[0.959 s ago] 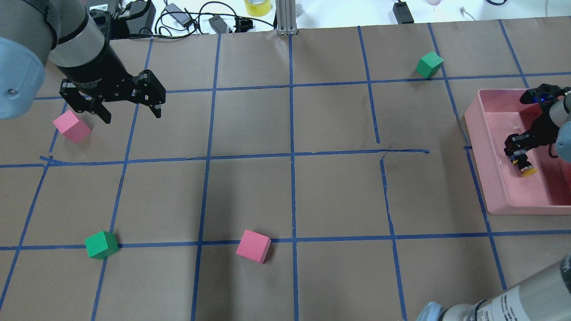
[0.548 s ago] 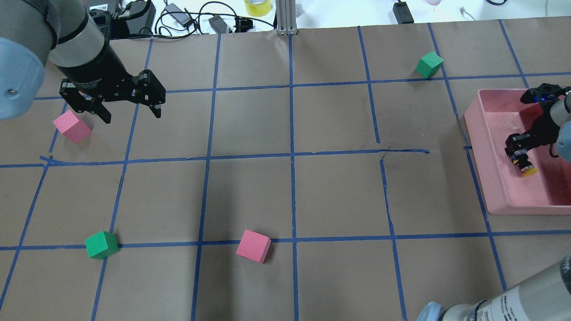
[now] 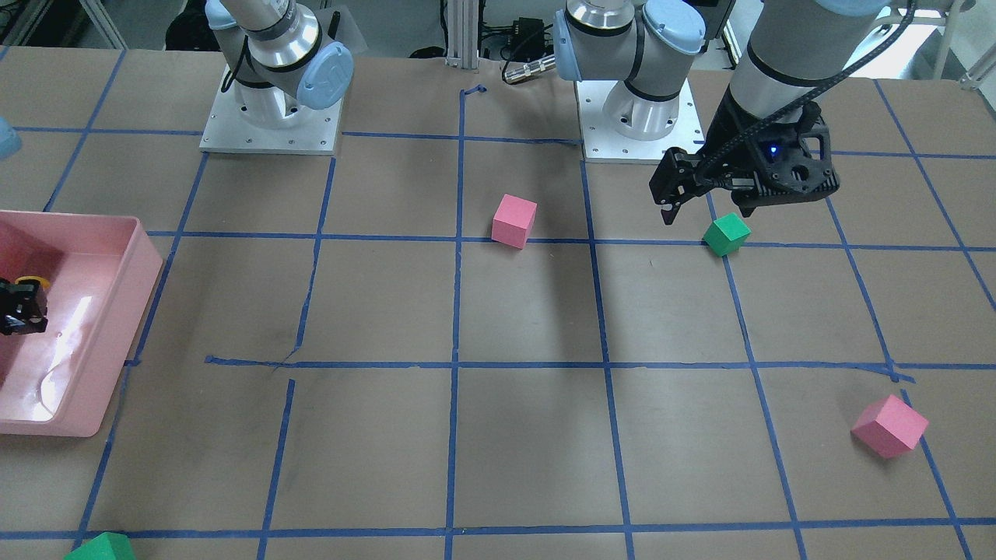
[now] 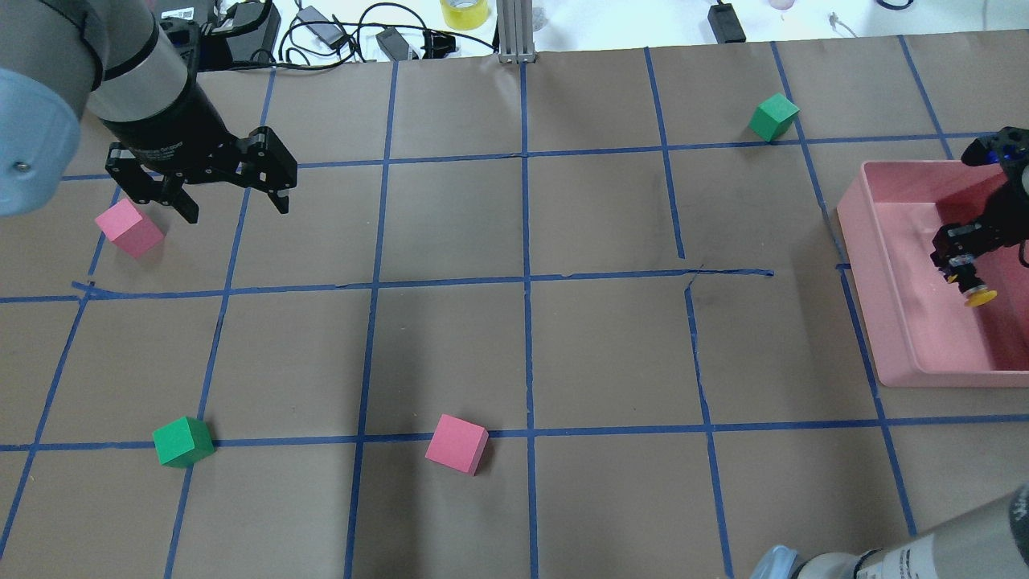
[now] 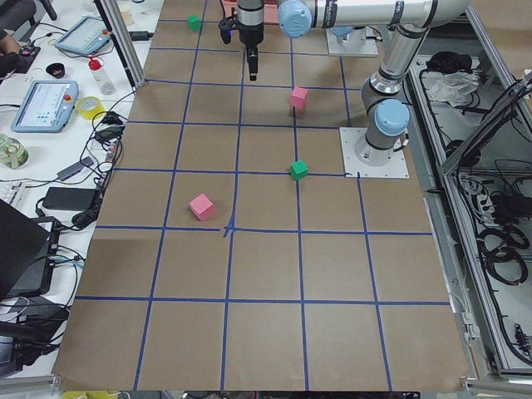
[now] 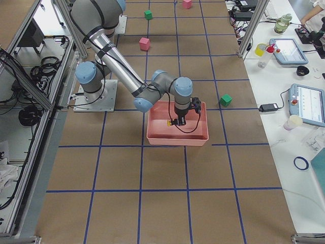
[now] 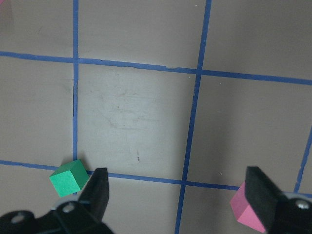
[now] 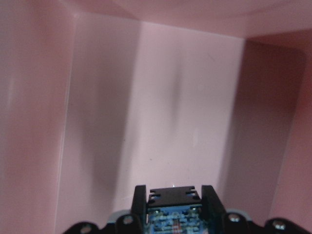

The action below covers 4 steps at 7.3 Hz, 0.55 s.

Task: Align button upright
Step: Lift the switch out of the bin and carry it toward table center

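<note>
The button, with a yellow cap and a black body, is held by its base in my right gripper inside the pink bin. Its cap sticks out past the fingertips and is tilted. The same grip shows at the left edge of the front view and in the right side view. In the right wrist view the button's base sits between the fingers above the bin floor. My left gripper hangs open and empty above the table's far left; its fingers stand wide apart.
A pink cube lies by the left gripper. A green cube and a pink cube lie at the front. Another green cube lies at the back right. Cables and a yellow tape roll line the far edge.
My right gripper has risen inside the bin, carrying the button with it. The left arm has hardly moved.
</note>
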Available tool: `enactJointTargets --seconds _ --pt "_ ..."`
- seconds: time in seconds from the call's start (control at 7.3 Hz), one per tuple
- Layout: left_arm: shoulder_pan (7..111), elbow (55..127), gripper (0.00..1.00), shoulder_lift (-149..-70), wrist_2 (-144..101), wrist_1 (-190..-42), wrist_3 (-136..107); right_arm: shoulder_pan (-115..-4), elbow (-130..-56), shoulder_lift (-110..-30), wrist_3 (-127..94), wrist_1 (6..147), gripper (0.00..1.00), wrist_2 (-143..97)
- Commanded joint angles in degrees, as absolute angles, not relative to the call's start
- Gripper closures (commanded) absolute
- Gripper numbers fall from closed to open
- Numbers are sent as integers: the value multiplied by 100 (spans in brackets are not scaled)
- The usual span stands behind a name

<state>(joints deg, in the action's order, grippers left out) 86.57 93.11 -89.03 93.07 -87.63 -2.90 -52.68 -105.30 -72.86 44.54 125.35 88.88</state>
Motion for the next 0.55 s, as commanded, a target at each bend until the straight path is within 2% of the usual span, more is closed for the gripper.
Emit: enactJointTargets --seconds 0.0,0.14,0.41 --pt "8657 9308 0 -8903 9316 -8763 -290 -5526 -9629 -7523 4517 11553 100 8895" --pt "8657 9308 0 -8903 9316 -8763 -290 -5859 -9346 -7584 4422 11288 100 8877" --pt "8649 9308 0 -8895 9308 -8763 -290 -6850 -9290 -7795 3426 11172 100 8895"
